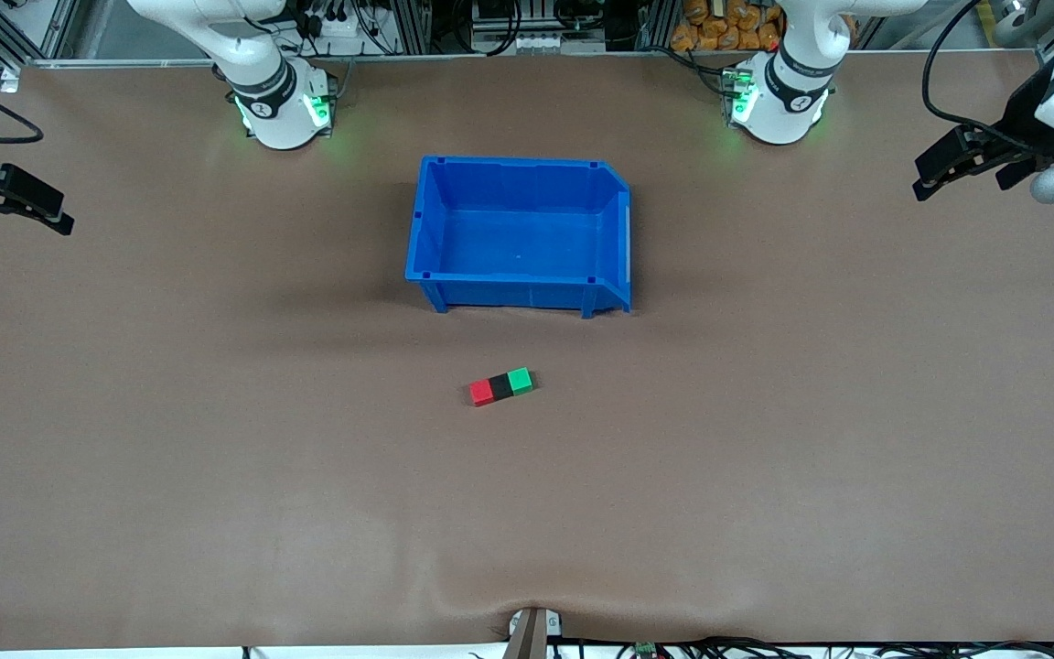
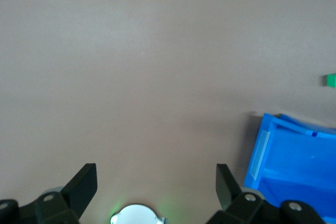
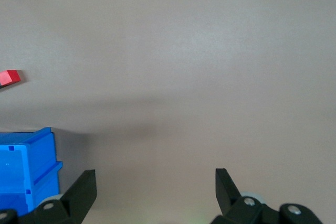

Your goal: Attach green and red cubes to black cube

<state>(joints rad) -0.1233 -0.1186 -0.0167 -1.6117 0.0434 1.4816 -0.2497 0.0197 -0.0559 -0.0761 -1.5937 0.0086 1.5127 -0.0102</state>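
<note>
**Cubes joined in a row, both arms parked at the table ends**

Brown matte table cover (image 1: 216, 476) fills the scene, w/ a blue plastic open bin (image 1: 428, 229) in the middle. Nearer to the front camera than the bin lie the small matte red cube (image 1: 481, 393), the small matte black cube (image 1: 500, 386) and the small matte green cube (image 1: 520, 380), touching in one slightly slanted row, black between the two others. So the task looks done, as far as I can judge.

Left gripper (image 1: 962, 167) hangs over the left arm's end of the table, fingers spread, holding nothing. Right gripper (image 1: 19, 203) hangs over the right arm's end, also spread and empty. Both arms wait.

Risks: the joint btw. cubes may be weak; any new push or a pick at one end cube only could split the row. Cover has a wrinkle near the front edge, but it is well apart from the cubes.

Views: only the front view shows the black cube and the whole row. Left wrist view catches just the green cube at its edge plus a bin corner; right wrist view only the red cube and a bin corner.
</note>
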